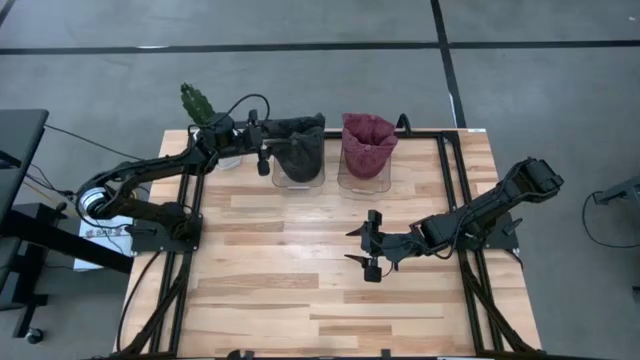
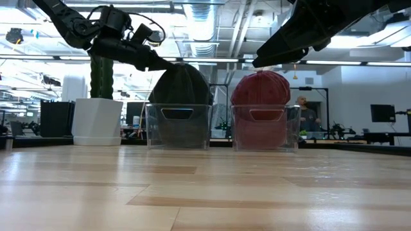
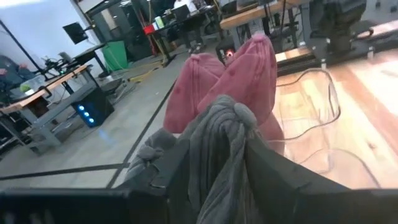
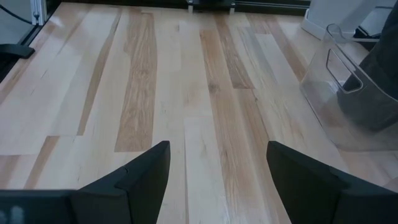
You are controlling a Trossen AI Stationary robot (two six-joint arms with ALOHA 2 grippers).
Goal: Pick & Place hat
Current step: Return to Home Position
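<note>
— Where is the black head cap (image 2: 180, 83)?

— It sits in the left transparent bin (image 2: 156, 131), at the back of the wooden surface (image 1: 300, 290). Its round top sticks up over the rim.

— Which way does it point?

— The round top points up. From above, the cap is longer from side to side. One end stretches out toward the left gripper (image 1: 263, 152).

— Is the left gripper holding it?

— Yes. The gripper is up at the side of that bin, touching the top of the cap. Its fingers (image 3: 171, 180) pinch a fold of the dark cloth. The fold bunches up right between the two fingers. The rest of the cap lies past them, down in the bin.

— And the red one?

— The maroon head cap (image 1: 368, 140) is in the right transparent bin (image 1: 362, 184), just beside the left one. Its round top points up too.

— What about the other arm?

— The right gripper (image 1: 366, 246) hangs over the middle of the surface, well apart from both bins. Its fingers are spread wide over bare wood.

— What else is there?

— A green cactus (image 1: 197, 102) in a white pot (image 2: 97, 120) stands near the left bin, by the back corner.
</note>
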